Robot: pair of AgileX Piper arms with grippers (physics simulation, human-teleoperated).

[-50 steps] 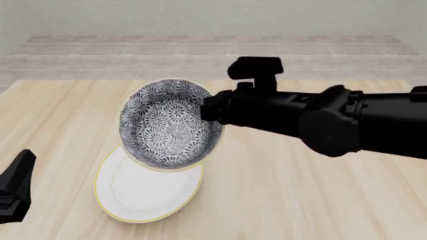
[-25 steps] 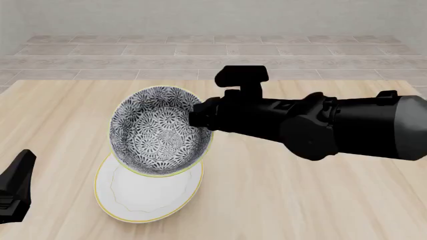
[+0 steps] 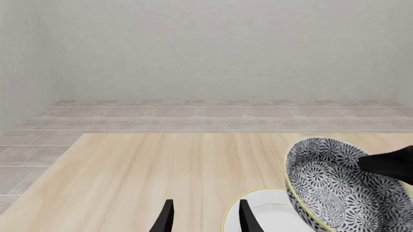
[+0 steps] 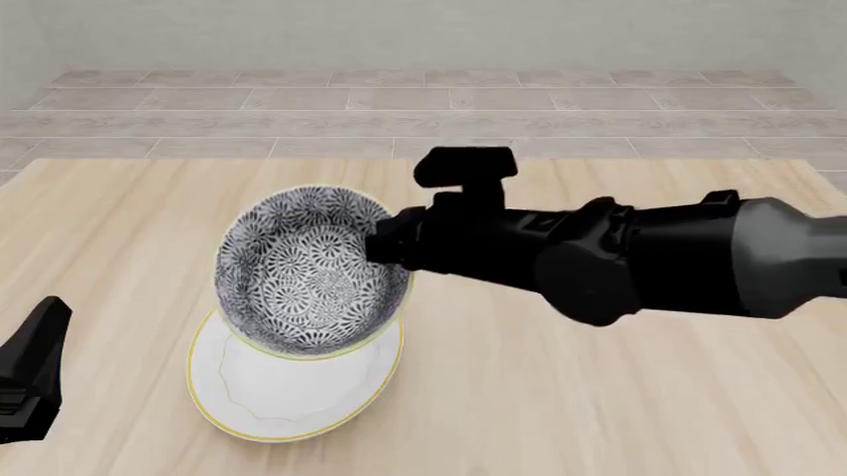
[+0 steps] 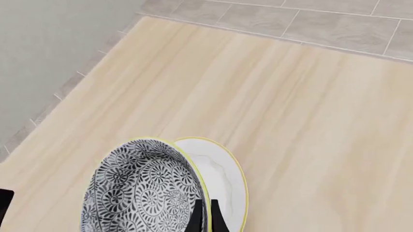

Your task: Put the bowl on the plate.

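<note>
The right gripper [image 5: 203, 212] is pinching the tilted bowl [image 4: 311, 273] by its rim (jaws nearly closed) over the plate [image 4: 294, 382]; released crooked, it risks sliding off.

The right gripper [image 4: 384, 243] clamps the right side of the bowl's [image 4: 307, 273] rim and holds the bowl steeply tilted, its patterned inside facing the camera. The bowl's lower edge overlaps the plate [image 4: 285, 392], which lies flat on the wooden counter [image 4: 596, 397]. The left gripper [image 4: 30, 372] sits at the lower left edge, well apart from both dishes.
</note>
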